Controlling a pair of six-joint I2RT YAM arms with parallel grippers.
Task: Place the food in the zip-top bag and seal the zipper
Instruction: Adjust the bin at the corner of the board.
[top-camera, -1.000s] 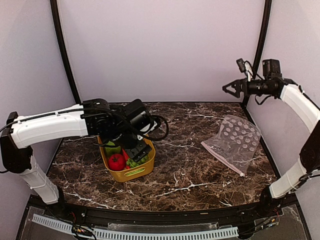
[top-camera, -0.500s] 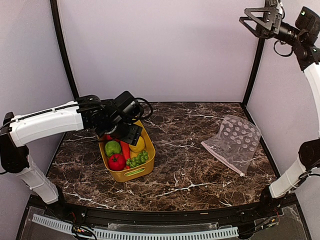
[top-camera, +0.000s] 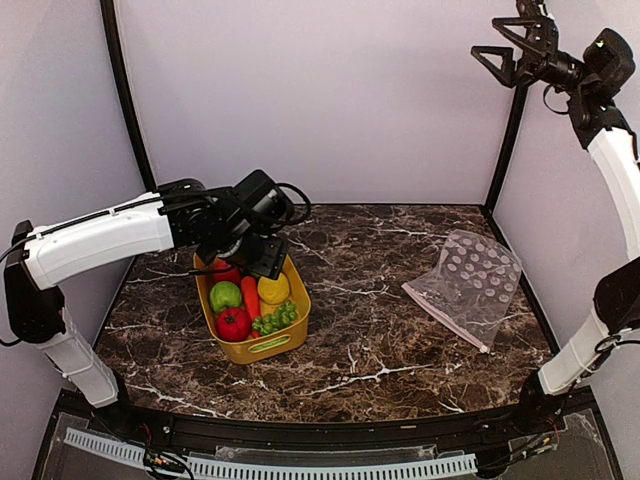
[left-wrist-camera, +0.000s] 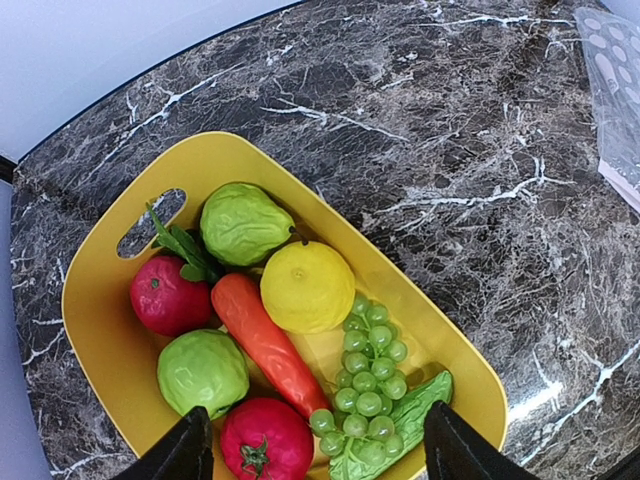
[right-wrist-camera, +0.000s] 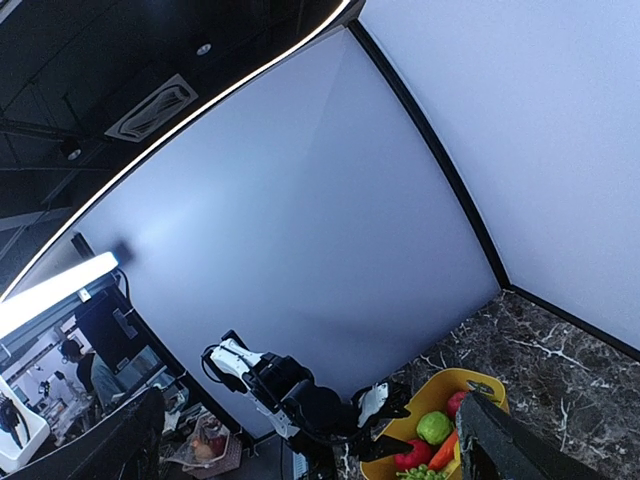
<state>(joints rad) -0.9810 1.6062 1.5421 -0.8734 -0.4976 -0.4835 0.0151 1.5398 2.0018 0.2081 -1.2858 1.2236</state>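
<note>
Yellow plastic of the tub (top-camera: 268, 346) is showing more than half a second ago. The left gripper (top-camera: 262, 256) is now hanging over the tub's far end, slightly higher in the overhead frame than before, and the lemon (left-wrist-camera: 307, 286) is lying fully uncovered. A full second ago that gripper was reaching down among the food. Its fingers (left-wrist-camera: 190, 452) are standing wide apart at the bottom of the wrist view, holding nothing.

The right gripper (top-camera: 495, 45) is hanging in the upper right corner of the overhead frame, a touch lower and further left than half a second ago and far above its place a second ago. Its jaws are spreading wide and carrying nothing.

The zip-top bag (top-camera: 470, 282) is lying flat on the marble table (top-camera: 380, 350) at the right of the frame, well apart from the tub, just where both earlier pictures show it. The zipper (top-camera: 444, 320) is running along its lower left edge.

All the food is sitting in the tub, eight pieces counted in the left wrist view:
- two red: the upper red fruit (left-wrist-camera: 168, 298) and the lower red fruit (left-wrist-camera: 265, 440)
- two green: the upper green fruit (left-wrist-camera: 245, 222) and the lower green fruit (left-wrist-camera: 203, 372)
- one lemon
- one carrot (left-wrist-camera: 265, 342)
- one bunch of grapes (left-wrist-camera: 366, 385)
- one leafy green (left-wrist-camera: 405, 420)

One tub and one bag are lying on the table.
</note>
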